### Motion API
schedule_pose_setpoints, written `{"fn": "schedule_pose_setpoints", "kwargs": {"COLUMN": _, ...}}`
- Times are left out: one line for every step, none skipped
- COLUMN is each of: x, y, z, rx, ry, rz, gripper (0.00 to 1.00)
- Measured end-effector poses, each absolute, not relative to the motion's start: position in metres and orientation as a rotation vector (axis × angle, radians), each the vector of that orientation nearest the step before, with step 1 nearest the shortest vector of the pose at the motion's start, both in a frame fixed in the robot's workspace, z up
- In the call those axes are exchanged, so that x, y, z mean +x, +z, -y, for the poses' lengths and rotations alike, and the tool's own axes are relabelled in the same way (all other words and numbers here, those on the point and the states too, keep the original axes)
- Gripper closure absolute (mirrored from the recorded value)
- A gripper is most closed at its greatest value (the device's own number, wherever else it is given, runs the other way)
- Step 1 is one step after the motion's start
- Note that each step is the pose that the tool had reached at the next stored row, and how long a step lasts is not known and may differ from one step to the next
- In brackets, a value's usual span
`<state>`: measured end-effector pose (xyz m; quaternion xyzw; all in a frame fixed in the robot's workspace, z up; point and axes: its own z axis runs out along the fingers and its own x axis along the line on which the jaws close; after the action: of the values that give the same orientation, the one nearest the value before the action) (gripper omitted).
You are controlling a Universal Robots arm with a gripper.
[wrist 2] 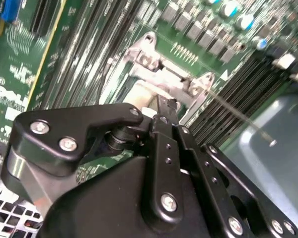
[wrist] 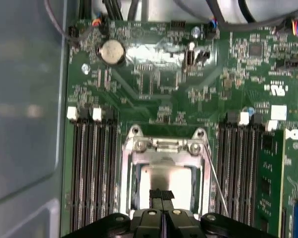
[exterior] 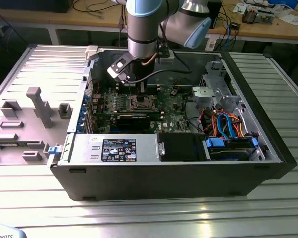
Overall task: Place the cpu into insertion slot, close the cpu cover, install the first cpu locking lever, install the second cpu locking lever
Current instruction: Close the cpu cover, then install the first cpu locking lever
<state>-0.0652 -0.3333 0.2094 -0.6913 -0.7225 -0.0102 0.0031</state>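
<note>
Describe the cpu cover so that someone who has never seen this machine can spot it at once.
Look inside the open computer case, on the green motherboard, between the two banks of long black memory slots. The cpu cover is the thin silver square frame whose large window shows the silvery cpu, right by the gripper. It is the one shiny square among long dark strips.

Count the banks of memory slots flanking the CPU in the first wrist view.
2. One memory-slot bank lies on one side of the cpu, the other bank on the opposite side; the gripper may hide more.
</note>
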Motion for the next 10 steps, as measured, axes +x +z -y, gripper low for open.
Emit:
{"fn": "schedule_pose_setpoints", "kwargs": {"x": -0.0648, "y": 0.2094, "z": 0.3334, "rx": -2.167, "ry": -0.032, "rz": 2.265, "gripper": 0.89}}
{"fn": "schedule_pose_setpoints", "kwargs": {"x": -0.0647, "y": 0.2095, "z": 0.3334, "rx": -2.167, "ry": -0.031, "rz": 2.265, "gripper": 0.89}}
{"fn": "schedule_pose_setpoints", "kwargs": {"x": -0.0647, "y": 0.2094, "z": 0.3334, "rx": -2.168, "ry": -0.032, "rz": 2.265, "gripper": 0.89}}
{"fn": "schedule_pose_setpoints", "kwargs": {"x": -0.0644, "y": 0.2094, "z": 0.3334, "rx": -2.167, "ry": -0.032, "rz": 2.265, "gripper": 0.89}}
{"fn": "schedule_pose_setpoints", "kwargs": {"x": -0.0641, "y": 0.2095, "z": 0.3334, "rx": -2.167, "ry": -0.032, "rz": 2.265, "gripper": 0.89}}
{"fn": "schedule_pose_setpoints", "kwargs": {"x": -0.0641, "y": 0.2095, "z": 0.3334, "rx": -2.167, "ry": -0.032, "rz": 2.265, "gripper": 0.89}}
{"fn": "schedule_pose_setpoints", "kwargs": {"x": -0.0641, "y": 0.2095, "z": 0.3334, "rx": -2.167, "ry": -0.032, "rz": 2.265, "gripper": 0.89}}
{"fn": "schedule_pose_setpoints", "kwargs": {"x": -0.0641, "y": 0.2094, "z": 0.3334, "rx": -2.167, "ry": -0.032, "rz": 2.265, "gripper": 0.89}}
{"fn": "schedule_pose_setpoints", "kwargs": {"x": -0.0641, "y": 0.2094, "z": 0.3334, "rx": -2.167, "ry": -0.032, "rz": 2.265, "gripper": 0.89}}
{"fn": "schedule_pose_setpoints", "kwargs": {"x": -0.0641, "y": 0.2095, "z": 0.3334, "rx": -2.167, "ry": -0.032, "rz": 2.265, "gripper": 0.89}}
